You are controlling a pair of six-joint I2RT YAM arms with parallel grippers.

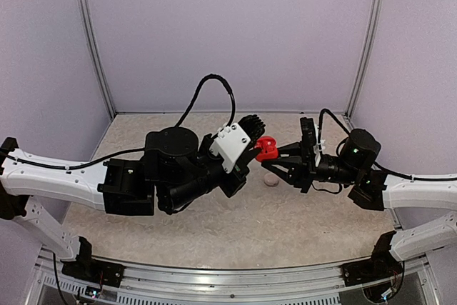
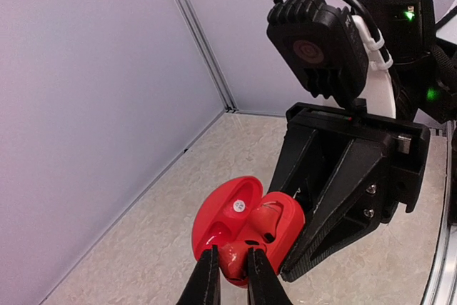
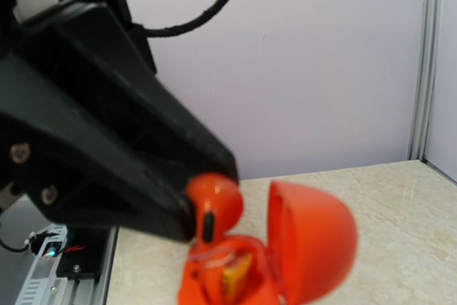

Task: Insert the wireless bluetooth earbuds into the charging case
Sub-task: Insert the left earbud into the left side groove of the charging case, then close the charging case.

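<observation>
- left gripper pinched almost shut on a red earbud; both well above the table
- right gripper clamped on the open red charging case; lid hinged toward the back
- earbud sits at the case's near rim, just ahead of the left fingertips; likely a short push forward seats it

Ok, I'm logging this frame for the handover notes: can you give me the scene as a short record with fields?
right end effector: shut on the red charging case, held off the table
left end effector: shut on a red earbud, at the case's opening
lid: open
earbud seated: not yet
on table: one small pale round item, unclear what
</observation>
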